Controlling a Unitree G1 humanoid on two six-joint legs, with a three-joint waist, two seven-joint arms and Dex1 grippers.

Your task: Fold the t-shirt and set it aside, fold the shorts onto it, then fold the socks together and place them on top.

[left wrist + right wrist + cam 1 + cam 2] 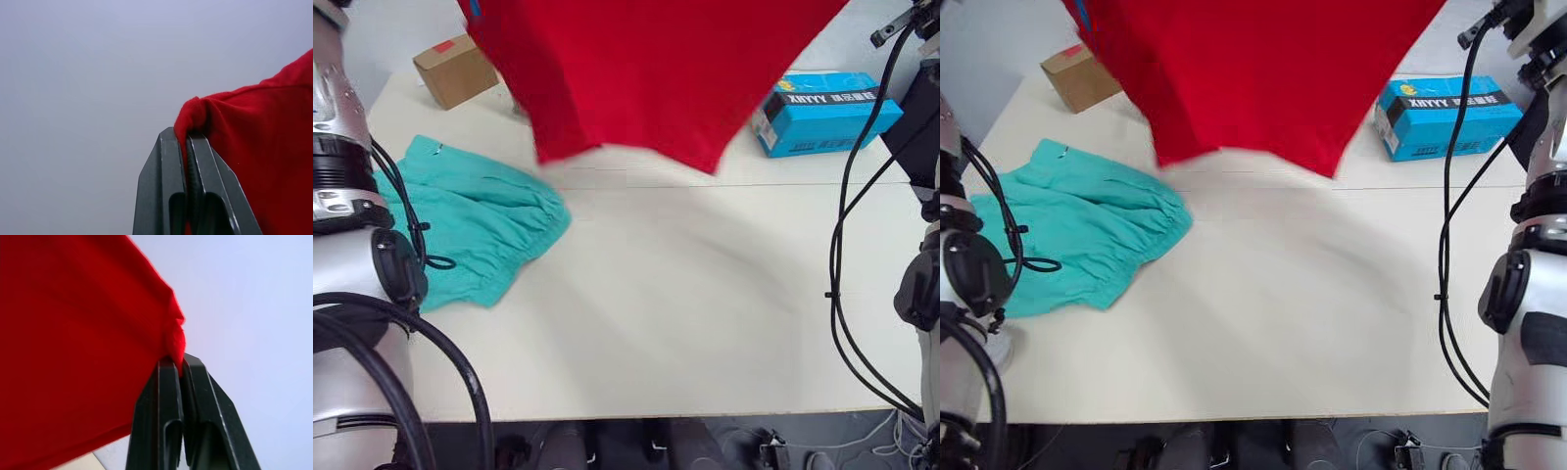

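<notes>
Head views: the t-shirt [636, 73] hangs in the air above the far half of the table [685, 313], its lower edge clear of the surface and its width running left to right. The shorts [475, 230] lie crumpled at the table's left, near a cardboard box [455, 69]; a blue box [822, 110] sits far right.

Left wrist view: the left gripper [188, 139] is clamped on a bunched corner of red fabric.

Right wrist view: the right gripper [176, 364] pinches the opposite corner likewise.

Risk, as judged: each hold takes only a small fold of cloth, so a swing could pull a corner free. Lowered off-line, the hem could drape over the shorts.
</notes>
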